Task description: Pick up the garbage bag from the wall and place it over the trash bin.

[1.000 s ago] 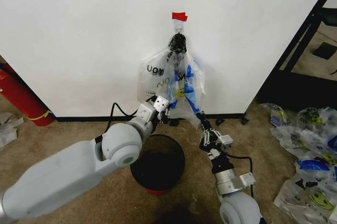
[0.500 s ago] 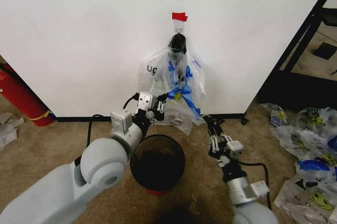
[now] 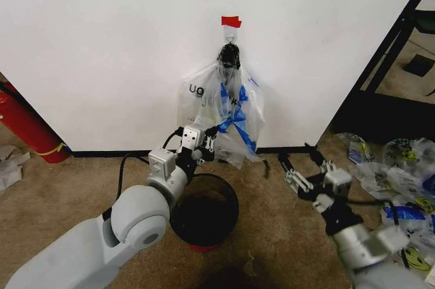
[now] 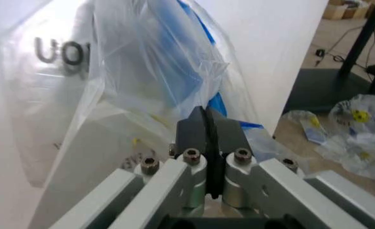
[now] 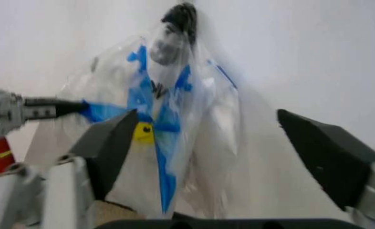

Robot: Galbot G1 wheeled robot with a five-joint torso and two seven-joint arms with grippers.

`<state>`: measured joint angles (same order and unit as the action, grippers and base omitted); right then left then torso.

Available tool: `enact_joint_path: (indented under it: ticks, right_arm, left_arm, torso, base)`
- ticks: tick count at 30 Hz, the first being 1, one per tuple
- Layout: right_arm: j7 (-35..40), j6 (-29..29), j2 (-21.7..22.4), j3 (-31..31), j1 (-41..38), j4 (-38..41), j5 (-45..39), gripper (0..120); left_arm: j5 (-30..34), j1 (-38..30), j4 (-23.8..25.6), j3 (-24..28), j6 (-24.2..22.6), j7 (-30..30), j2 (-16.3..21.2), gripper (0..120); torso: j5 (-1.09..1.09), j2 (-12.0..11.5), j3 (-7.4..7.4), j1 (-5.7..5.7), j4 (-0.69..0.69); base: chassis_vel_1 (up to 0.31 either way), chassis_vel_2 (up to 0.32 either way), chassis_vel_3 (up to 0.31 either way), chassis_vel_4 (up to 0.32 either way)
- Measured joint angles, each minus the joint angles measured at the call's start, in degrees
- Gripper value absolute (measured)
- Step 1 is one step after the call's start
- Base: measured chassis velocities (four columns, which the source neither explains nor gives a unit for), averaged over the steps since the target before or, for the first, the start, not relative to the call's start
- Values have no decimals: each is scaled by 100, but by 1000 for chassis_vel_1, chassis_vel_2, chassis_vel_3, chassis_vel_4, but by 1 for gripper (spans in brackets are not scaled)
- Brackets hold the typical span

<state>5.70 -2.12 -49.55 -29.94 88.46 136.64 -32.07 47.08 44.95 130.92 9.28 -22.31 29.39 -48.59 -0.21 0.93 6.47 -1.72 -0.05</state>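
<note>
White wall (image 3: pixel 102 44) behind: my left gripper (image 3: pixel 209 145) clenched the garbage bag (image 3: pixel 231 122) above the trash bin (image 3: pixel 207 209); my right gripper (image 3: pixel 302 166) hung released, apart.

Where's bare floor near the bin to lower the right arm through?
Bare carpet lies between the trash bin and the right gripper, below the baseboard. Crowded: the bag heap farther right, and the left gripper pinching the garbage bag above the bin.
</note>
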Motion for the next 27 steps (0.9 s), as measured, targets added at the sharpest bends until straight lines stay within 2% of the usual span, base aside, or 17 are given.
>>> enact_joint_path:
  ticks: [3,4,5,6,9,11,14,17,20,24,27]
  right_arm:
    - [-33,-38,627,171,-566,-378,-342,95]
    - [-71,-50,843,189,-688,-479,-427,98]
    - [-71,-50,843,189,-688,-479,-427,98]
    - [-103,-67,972,231,-778,-552,-485,100]
    - [-270,-252,1455,810,-1529,-947,-608,100]
    - [-370,-298,1654,1336,-2124,-1169,-462,100]
    - [-449,-308,1760,1747,-2559,-1336,-198,100]
    - [-524,-287,1826,2287,-3063,-1533,257,100]
    - [-518,-298,1754,2731,-3471,-1693,570,100]
    - [-499,-328,1679,3092,-3815,-1809,907,98]
    - [-580,-367,1689,3401,-4174,-1871,1489,97]
  left_arm:
    - [3,-284,-138,332,-14,9,-80,0]
    - [20,-465,-212,530,-19,15,-141,0]
    - [20,-465,-212,530,-19,15,-141,0]
    - [37,-581,-254,652,-27,25,-187,0]
    - [67,-779,-342,851,-58,66,-270,0]
    - [70,-785,-352,850,-66,79,-263,0]
    - [72,-749,-348,763,-69,87,-222,0]
    - [82,-661,-282,599,-69,90,-131,0]
    - [91,-605,-214,524,-69,89,-86,0]
    - [92,-498,-155,451,-69,88,-77,0]
    - [72,-369,-113,388,-69,81,-78,0]
  torso:
    - [0,0,1,-1,7]
    - [0,-1,1,-1,0]
    - [0,-1,1,-1,0]
    - [-2,-1,1,-1,-8]
    - [2,-1,1,-1,-7]
    - [-1,-1,1,-1,3]
    - [-1,-1,1,-1,5]
    - [-1,-1,0,-1,-2]
    - [-2,-1,0,-1,-1]
    - [-2,-1,0,-1,-1]
    - [-3,-1,0,-1,-1]
  base:
    - [0,0,0,0]
    - [0,0,0,0]
    - [0,0,0,0]
    - [0,0,0,0]
    - [0,0,0,0]
    - [0,0,0,0]
    - [0,0,0,0]
    - [0,0,0,0]
    - [0,0,0,0]
    - [0,0,0,0]
    - [0,0,0,0]
